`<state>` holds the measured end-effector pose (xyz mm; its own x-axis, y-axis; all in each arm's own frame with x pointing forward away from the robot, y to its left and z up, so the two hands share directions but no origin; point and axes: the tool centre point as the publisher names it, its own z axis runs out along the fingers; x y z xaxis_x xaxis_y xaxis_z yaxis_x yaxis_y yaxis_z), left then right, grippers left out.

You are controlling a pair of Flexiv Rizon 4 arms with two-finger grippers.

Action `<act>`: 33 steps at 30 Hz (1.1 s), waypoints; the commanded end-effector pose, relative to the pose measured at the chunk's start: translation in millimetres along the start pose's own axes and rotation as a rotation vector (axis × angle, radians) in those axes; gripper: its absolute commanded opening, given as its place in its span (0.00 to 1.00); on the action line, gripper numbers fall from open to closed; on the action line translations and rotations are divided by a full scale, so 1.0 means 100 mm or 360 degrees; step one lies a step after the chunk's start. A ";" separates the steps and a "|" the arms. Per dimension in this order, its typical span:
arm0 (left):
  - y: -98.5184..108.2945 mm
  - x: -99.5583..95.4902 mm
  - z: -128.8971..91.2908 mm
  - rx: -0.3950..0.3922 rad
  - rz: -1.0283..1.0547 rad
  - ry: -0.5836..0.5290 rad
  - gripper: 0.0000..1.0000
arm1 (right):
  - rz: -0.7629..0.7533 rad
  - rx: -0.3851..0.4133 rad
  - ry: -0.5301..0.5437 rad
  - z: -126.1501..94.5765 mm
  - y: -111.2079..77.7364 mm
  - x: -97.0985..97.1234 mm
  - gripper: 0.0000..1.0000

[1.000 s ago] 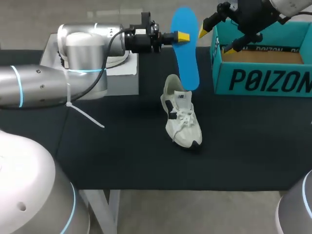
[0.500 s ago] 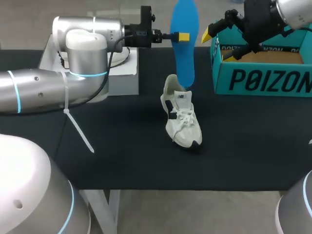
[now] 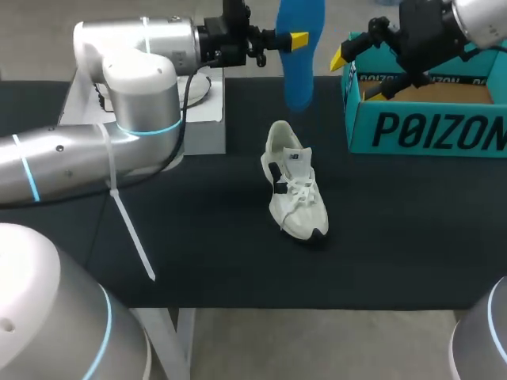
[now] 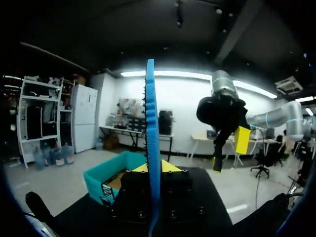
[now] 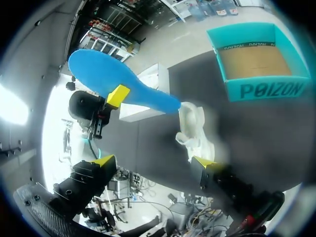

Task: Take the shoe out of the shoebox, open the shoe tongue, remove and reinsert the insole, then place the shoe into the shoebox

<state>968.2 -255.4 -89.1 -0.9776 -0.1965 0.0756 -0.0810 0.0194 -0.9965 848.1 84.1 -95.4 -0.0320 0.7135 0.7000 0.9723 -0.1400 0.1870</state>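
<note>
Blue insole point(image 3: 299, 55) is clamped in the left gripper point(image 3: 297, 38), held in the air above the black table point(image 3: 198, 245); its lower end hangs above and behind the shoe's heel, clear of it; in the left wrist view the insole point(image 4: 150, 143) shows edge-on, pinched between the two yellow tips of the left gripper point(image 4: 154, 168). White sneaker point(image 3: 295, 190) stands upright near mid-table, toe toward the front edge, laces tied, heel opening toward the back. Teal shoebox point(image 3: 428, 127) sits at the back right, open top, brown cardboard floor showing; the shoe is well apart from it. Right gripper point(image 3: 354, 73) hovers at the shoebox's near-left corner, fingers spread wide, nothing between them; the right wrist view confirms this: right gripper point(image 5: 154, 162) with both yellow tips far apart, sneaker point(image 5: 192, 128) ahead of it on the table, insole point(image 5: 118, 81) and shoebox point(image 5: 256, 90) further ahead. Grey-white box point(image 3: 198, 119) stands at the back left, behind the left arm; a white cable tie point(image 3: 131, 229) dangles from that arm.
</note>
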 end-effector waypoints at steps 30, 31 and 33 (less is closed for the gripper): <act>-0.36 0.02 -0.20 0.0383 0.3606 0.0713 0.00 | 0.0046 -0.0036 0.0077 0.08 -0.06 -0.08 1.00; -0.38 0.01 -0.20 0.0425 0.3645 0.0740 0.00 | 0.0044 -0.0034 0.0079 0.08 -0.06 -0.08 1.00; -0.42 -0.02 -0.21 0.0527 0.3761 0.0758 0.00 | 0.0042 -0.0032 0.0083 0.09 -0.06 -0.08 1.00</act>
<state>959.3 -239.4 -50.3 -0.4920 -0.1188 -0.8624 0.8657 0.0384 -0.4992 843.6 84.0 -106.0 -0.0195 0.6736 0.7388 0.9684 -0.1710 0.1814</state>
